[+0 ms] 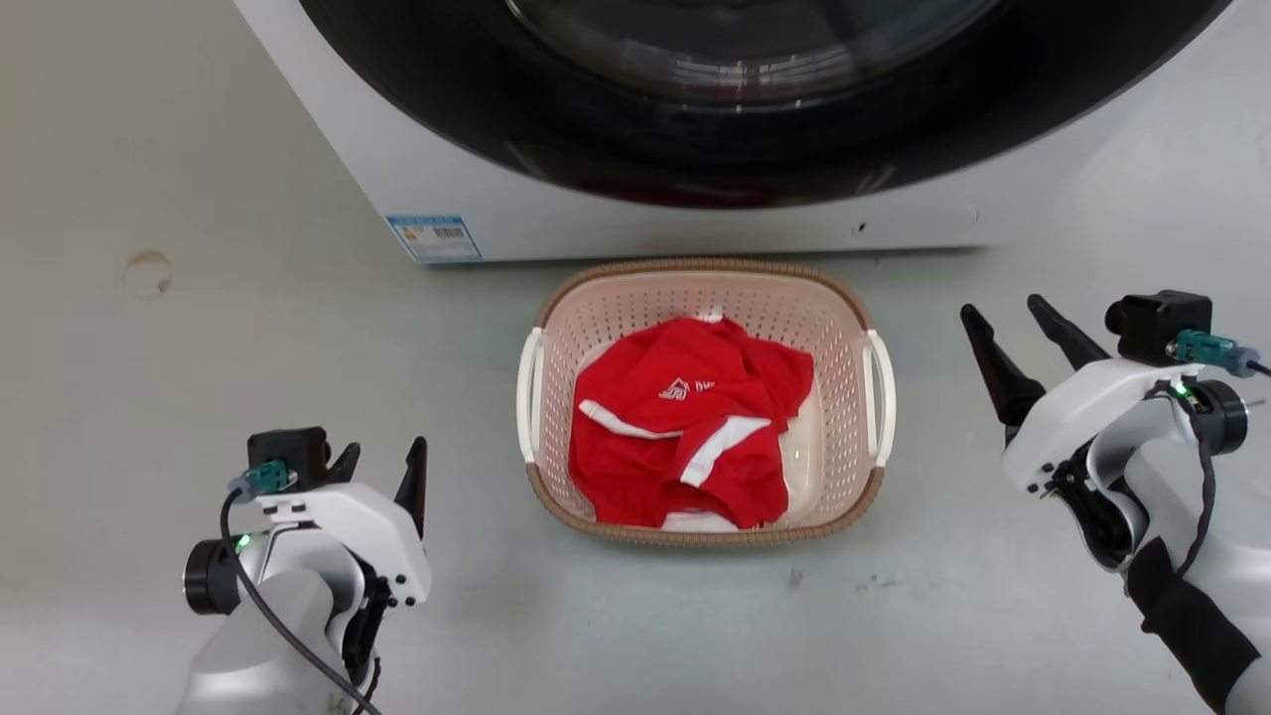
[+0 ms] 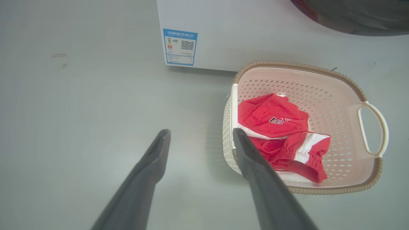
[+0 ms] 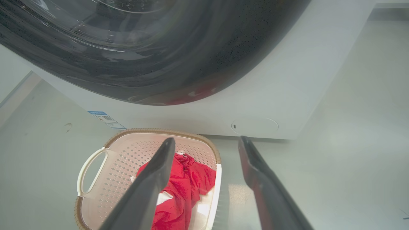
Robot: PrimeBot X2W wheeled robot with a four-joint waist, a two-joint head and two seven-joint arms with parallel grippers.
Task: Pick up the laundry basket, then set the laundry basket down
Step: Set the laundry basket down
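Basket (image 1: 695, 266) not picked up yet.
My left pincer (image 1: 382, 467) and right pincer (image 1: 1005, 320) hang released, 1 each side of the basket; lift and set-down remain.

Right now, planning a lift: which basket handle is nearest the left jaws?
The white loop handle left of the red garment in the pale pink perforated basket.

A small rounded-rectangular laundry basket (image 1: 616, 328) of pale pink perforated plastic, with a brown woven-look rim and two white side handles, sits upright (open top up). It lies between the fingers of the left gripper (image 1: 387, 447) and those of the right gripper (image 1: 999, 304), apart from both. A crumpled red-and-white garment (image 1: 685, 417) lies inside.
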